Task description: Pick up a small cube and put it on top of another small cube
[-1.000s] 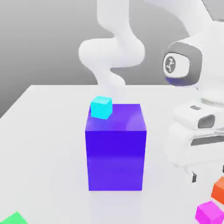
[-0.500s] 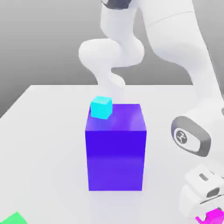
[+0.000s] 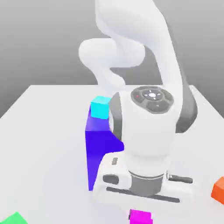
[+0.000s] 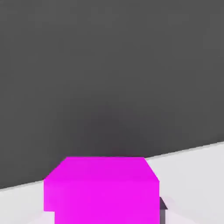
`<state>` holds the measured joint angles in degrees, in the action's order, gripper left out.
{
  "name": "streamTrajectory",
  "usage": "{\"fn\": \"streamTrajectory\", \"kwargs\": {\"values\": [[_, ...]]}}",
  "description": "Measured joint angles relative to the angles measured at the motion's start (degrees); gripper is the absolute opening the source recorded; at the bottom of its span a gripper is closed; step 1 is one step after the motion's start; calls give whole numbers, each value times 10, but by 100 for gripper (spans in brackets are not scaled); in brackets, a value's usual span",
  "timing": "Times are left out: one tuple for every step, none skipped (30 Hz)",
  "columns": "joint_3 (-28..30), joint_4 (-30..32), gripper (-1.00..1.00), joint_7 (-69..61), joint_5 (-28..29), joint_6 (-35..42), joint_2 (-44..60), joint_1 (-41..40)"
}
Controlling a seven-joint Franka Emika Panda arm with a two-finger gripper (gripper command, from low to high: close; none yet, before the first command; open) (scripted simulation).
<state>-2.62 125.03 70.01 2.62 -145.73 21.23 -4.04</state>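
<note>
At the bottom edge of the exterior view, just under the white hand of the arm (image 3: 144, 144), sits the small cube (image 3: 141, 217), bright magenta-pink, only its upper part showing. Directly above it, the claw (image 3: 141, 209), closed tight on the small cube. From the camera on the hand, much more of that same cube (image 4: 101, 188): a broad magenta top and front face, close to the lens, with a dark sliver of a fingertip (image 4: 162, 210) pressed at one side. Behind it in that view, pale counter (image 4: 192, 166) and then a flat dark grey backdrop.

Back in the exterior view, far more of the scene. Behind the hand, partly hidden by it, a big blue-violet block (image 3: 98, 148) standing upright on the white counter (image 3: 43, 140). On that block's top, at the corner toward the exterior view's left, a cyan cube (image 3: 100, 107). At the exterior view's right edge, low on the counter, an orange cube (image 3: 218, 190), cut by the frame and well apart from the magenta one. At the bottom corner on the exterior view's left, a green piece (image 3: 15, 218), also cropped. Rising behind everything, the white arm's curved links against a grey wall.
</note>
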Motion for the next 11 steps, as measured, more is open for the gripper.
{"fn": "streamTrajectory", "kwargs": {"values": [[11, -1, -100, 10, -9, 3, -3, -14], [24, -1, -100, 20, -18, 6, -6, -27], [36, -1, -100, 30, -27, 9, -10, -40], [49, -3, -100, 40, -36, 11, -11, -53], [61, -6, -100, 49, -45, 10, -6, -66], [73, -13, -100, 58, -56, 5, 5, -80], [83, -21, -100, 67, -69, -6, 24, -94], [91, -33, 100, 75, -83, -20, 51, -110], [91, -33, 100, 75, -83, -20, 51, -110], [91, -33, 100, 75, -83, -20, 51, -110], [91, -33, 100, 75, -83, -20, 51, -110]]}}
